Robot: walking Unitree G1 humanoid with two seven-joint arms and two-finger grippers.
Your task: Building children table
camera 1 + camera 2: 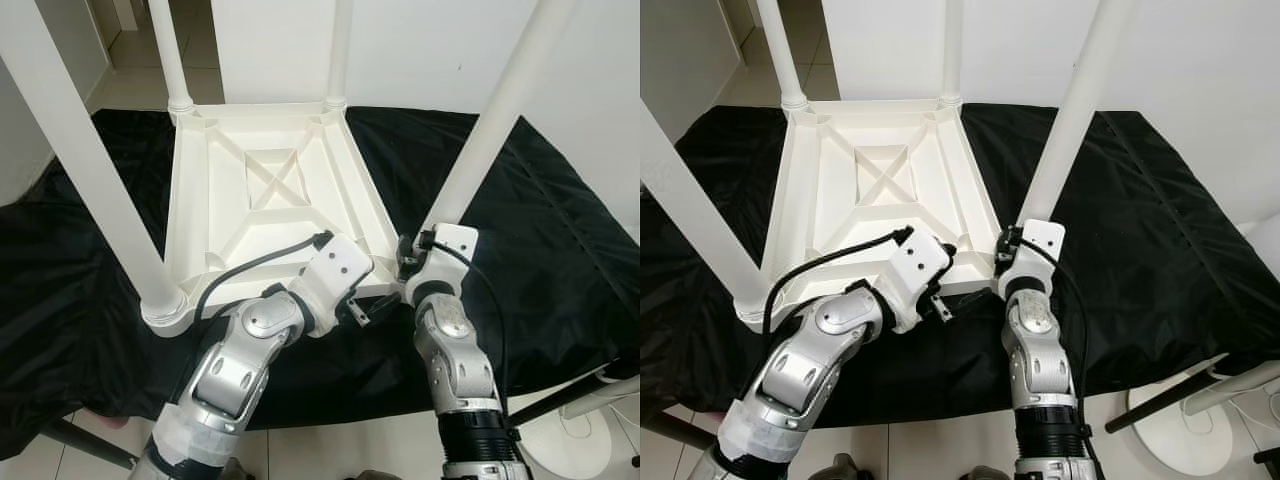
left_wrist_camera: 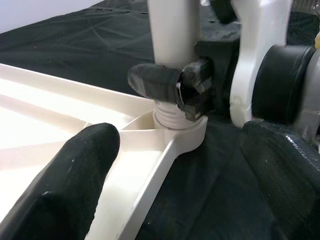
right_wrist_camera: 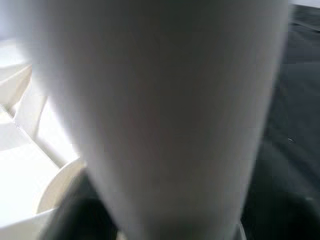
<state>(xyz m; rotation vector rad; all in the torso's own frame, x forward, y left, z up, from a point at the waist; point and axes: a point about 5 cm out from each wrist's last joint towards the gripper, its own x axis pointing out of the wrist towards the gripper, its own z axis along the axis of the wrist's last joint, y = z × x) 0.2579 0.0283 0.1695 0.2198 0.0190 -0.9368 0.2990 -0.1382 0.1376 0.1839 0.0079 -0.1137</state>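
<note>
The white table top [image 1: 270, 190] is lying upside down on a black cloth [image 1: 540, 240] in the middle of the frame, its four legs pointing straight up. The right gripper [image 2: 172, 87] is clenching around the base of the near right leg [image 1: 490, 130], just above its threaded socket at the lower centre. The left gripper [image 1: 360, 305] is hovering released beside that corner.

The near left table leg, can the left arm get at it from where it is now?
Probably yes. That leg stands upright well to the left of the left gripper, which sits at the tabletop's near edge, with nothing between them.
</note>
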